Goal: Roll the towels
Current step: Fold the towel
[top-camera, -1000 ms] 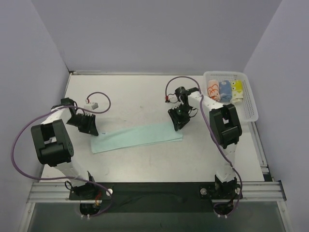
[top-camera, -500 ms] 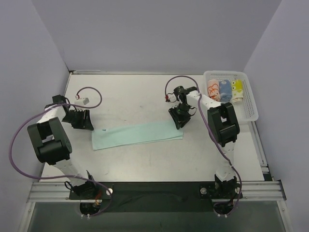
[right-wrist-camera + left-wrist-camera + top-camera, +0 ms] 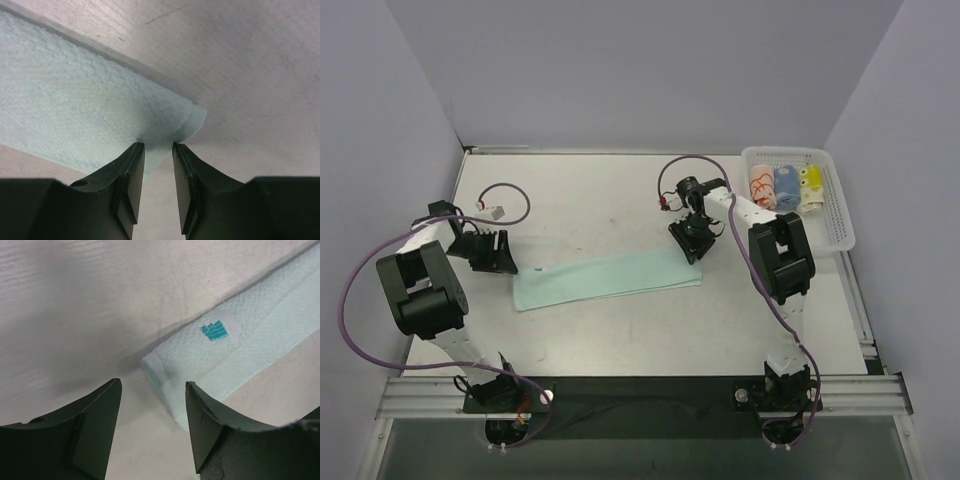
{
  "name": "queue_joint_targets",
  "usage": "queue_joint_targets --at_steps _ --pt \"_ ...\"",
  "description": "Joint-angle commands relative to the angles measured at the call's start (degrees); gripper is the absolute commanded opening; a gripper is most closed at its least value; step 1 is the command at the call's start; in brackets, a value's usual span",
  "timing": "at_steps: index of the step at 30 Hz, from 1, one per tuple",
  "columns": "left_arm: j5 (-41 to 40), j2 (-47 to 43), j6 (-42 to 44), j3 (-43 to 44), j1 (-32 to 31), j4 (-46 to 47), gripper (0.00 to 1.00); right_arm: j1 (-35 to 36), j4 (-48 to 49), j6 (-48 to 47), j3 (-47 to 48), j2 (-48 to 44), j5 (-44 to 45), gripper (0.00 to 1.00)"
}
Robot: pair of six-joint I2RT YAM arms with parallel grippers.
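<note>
The pale mint-green towel (image 3: pixel 608 279) lies on the table folded into a long strip. Its white tag (image 3: pixel 220 330) shows near the left end. My left gripper (image 3: pixel 497 254) is open and empty just left of that end; the towel's corner (image 3: pixel 162 377) lies between its tips (image 3: pixel 152 386). My right gripper (image 3: pixel 689 243) is at the towel's far right corner. In the right wrist view its jaws (image 3: pixel 158 146) stand narrowly apart with the towel lying beneath them.
A white slotted basket (image 3: pixel 838 218) stands at the back right. It holds rolled towels: white-with-orange (image 3: pixel 759 187), blue (image 3: pixel 786 185) and yellow (image 3: pixel 810 184). Purple cables loop from both arms. The side walls stand close to the table.
My left gripper has drawn back to the left, off the towel's left end. My right gripper has shifted slightly away, and the towel's right end has moved a little with it.
</note>
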Motion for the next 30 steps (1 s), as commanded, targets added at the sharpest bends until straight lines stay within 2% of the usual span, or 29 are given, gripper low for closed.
queue_joint_targets --at_steps 1,8,12,13,15,16,18,29,30 --pt "5.4 -0.8 -0.1 -0.6 0.1 -1.5 0.64 1.1 -2.0 -1.5 1.6 0.2 2.8 0.31" --pt "6.3 1.8 -1.1 -1.0 0.1 -1.1 0.48 1.7 -2.1 -2.2 2.0 1.1 3.9 0.30" --pt "6.8 1.8 -2.8 0.3 0.3 -0.2 0.31 1.9 -2.0 -2.7 2.1 1.2 4.7 0.30" --pt "6.9 1.6 -3.2 0.6 0.5 0.2 0.22 2.2 -2.0 -3.1 2.0 1.2 5.0 0.30" --pt "7.2 0.5 -3.9 1.6 0.8 0.9 0.15 2.3 -2.0 -3.4 1.9 1.2 5.7 0.30" --pt "7.3 0.2 -4.0 1.8 0.8 1.0 0.08 2.4 -1.9 -3.7 1.9 1.3 5.9 0.30" --pt "7.4 -0.3 -4.4 2.5 0.9 1.2 0.02 2.4 -2.0 -3.7 2.0 1.4 6.3 0.29" --pt "2.1 4.3 -9.0 3.4 0.9 7.6 0.00 2.4 -1.1 -3.7 0.8 1.2 6.4 0.30" --pt "1.5 4.8 -9.9 3.4 0.9 8.0 0.05 2.4 -1.1 -3.7 0.9 1.0 6.3 0.30"
